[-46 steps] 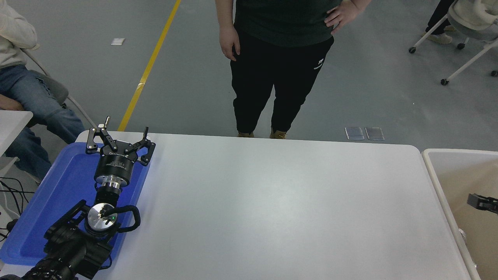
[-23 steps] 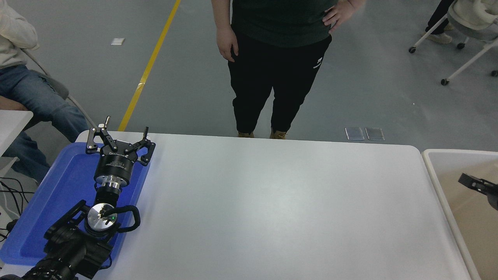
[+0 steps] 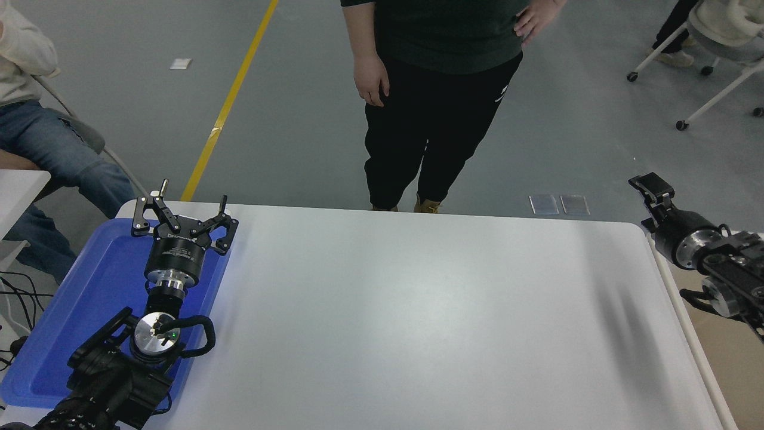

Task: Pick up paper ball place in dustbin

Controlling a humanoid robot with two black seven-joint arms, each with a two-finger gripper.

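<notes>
No paper ball shows anywhere in view. The dustbin [image 3: 695, 352] stands off the table's right end; only its white left rim and a strip of beige inside show, partly behind my right arm. My right gripper [image 3: 648, 206] is raised over the table's far right corner, above the bin's rim, open and empty. My left gripper [image 3: 179, 210] is parked open and empty over the blue tray at the left.
The shallow blue tray [image 3: 71, 322] lies along the table's left edge under my left arm. A person in dark clothes [image 3: 436, 101] stands at the table's far side. Another person [image 3: 42, 131] sits at the far left. Chairs stand at the back right.
My right gripper has risen out of the dustbin and moved up and left, to above its rim by the table corner. The standing person has shifted a little to the right.
</notes>
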